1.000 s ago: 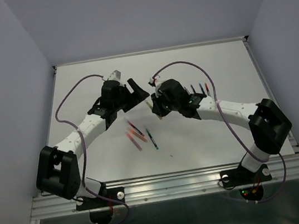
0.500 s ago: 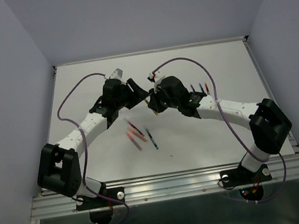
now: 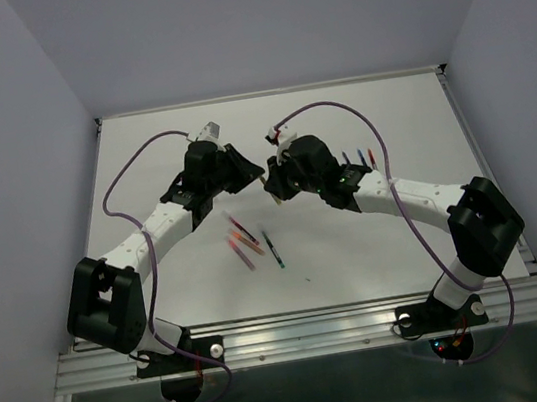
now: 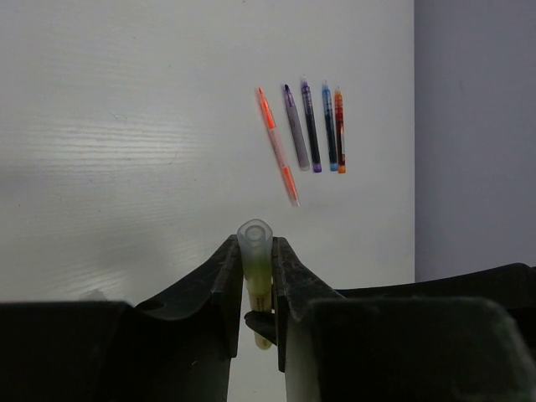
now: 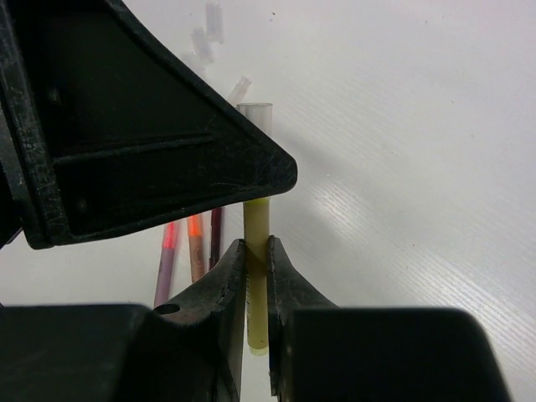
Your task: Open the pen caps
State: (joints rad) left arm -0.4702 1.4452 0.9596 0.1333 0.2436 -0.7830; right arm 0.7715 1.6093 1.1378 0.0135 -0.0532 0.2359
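Observation:
My two grippers meet above the middle of the table with one yellow-green pen (image 3: 263, 176) between them. In the left wrist view, my left gripper (image 4: 255, 251) is shut on the pen's translucent cap (image 4: 255, 236), whose round end pokes out past the fingertips. My right gripper (image 5: 256, 251) is shut on the yellow barrel (image 5: 256, 219) of the same pen. The clear cap (image 5: 255, 110) shows above a black finger (image 5: 151, 142) of the left gripper, which hides the joint. In the top view the left gripper (image 3: 252, 170) and right gripper (image 3: 271, 185) nearly touch.
Several capped pens (image 3: 244, 240) and a green one (image 3: 273, 249) lie on the white table in front of the grippers. Several more pens (image 4: 311, 126) lie in a row by the right wall (image 3: 358, 159). Purple cables (image 3: 132, 166) loop over both arms.
My left gripper has moved in to the right gripper and closed its jaws on the pen's cap. The right gripper has kept its hold on the barrel.

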